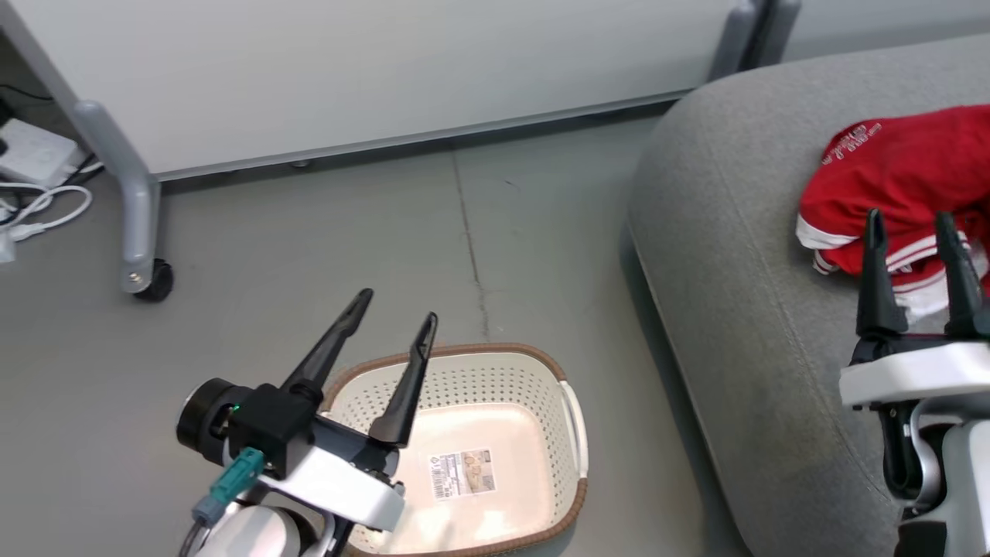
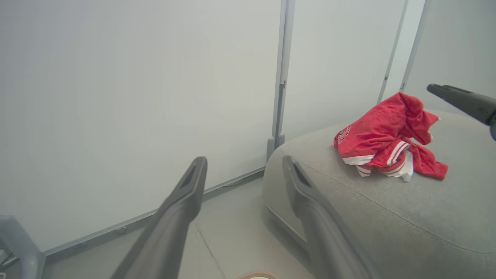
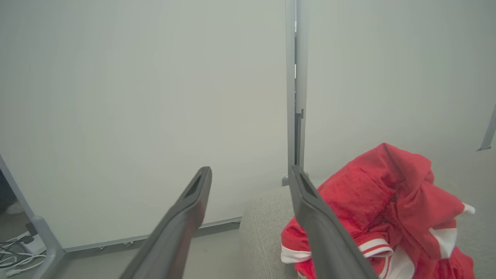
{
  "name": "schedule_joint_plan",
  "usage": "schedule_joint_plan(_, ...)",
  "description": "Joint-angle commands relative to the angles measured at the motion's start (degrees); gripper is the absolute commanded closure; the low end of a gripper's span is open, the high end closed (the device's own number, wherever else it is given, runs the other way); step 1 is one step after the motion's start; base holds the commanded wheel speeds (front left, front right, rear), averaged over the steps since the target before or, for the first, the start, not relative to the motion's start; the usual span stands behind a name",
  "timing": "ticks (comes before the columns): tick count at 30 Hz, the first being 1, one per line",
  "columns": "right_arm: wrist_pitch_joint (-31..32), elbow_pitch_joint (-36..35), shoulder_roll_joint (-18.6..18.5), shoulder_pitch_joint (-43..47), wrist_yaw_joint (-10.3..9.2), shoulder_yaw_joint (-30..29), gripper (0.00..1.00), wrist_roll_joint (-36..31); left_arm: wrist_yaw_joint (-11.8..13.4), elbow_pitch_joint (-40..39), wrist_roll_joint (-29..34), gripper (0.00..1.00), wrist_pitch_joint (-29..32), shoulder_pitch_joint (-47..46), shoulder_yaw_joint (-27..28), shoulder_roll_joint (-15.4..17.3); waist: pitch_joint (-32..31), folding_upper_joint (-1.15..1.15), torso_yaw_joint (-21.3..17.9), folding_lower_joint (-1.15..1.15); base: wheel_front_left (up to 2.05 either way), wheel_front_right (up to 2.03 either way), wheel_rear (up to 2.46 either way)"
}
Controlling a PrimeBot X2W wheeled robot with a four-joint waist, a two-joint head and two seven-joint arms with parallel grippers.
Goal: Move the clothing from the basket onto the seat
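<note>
We see bright, even, diffuse light in all 3 views, with a soft shadow on the floor (image 1: 309, 255) along the foot of the seat (image 1: 735, 271). In the 2 wrist views the near fingers (image 2: 174, 228) blur out of focus, and the partition panel (image 3: 116, 97) washes to a hazy pale grey.

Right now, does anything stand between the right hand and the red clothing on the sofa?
Nothing visible does. The open right hand is close to the red clothing, which lies uncovered on the grey sofa.
</note>
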Motion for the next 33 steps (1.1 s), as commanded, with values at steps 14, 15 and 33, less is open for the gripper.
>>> schedule_joint_plan(14,6.2,-10.5,1.8,8.8,0.04,3.1,0.0,-1.3,4.5,4.0,-5.0,0.0,-4.3,2.3,11.6,0.5,-4.3,0.0,6.7,0.0,0.0,0.0,0.0)
schedule_joint_plan(15,6.3,-10.8,1.8,9.3,0.04,3.2,0.0,-1.3,4.7,4.3,-5.0,0.0,-4.4,2.8,12.3,0.7,-4.5,0.0,6.9,0.0,0.0,0.0,0.0)
schedule_joint_plan(33,9.0,-13.2,2.0,16.5,0.04,5.4,0.0,-1.3,2.8,5.4,-1.2,0.0,-4.8,13.0,23.7,-0.3,-8.8,0.0,8.5,0.0,0.0,0.0,0.0)
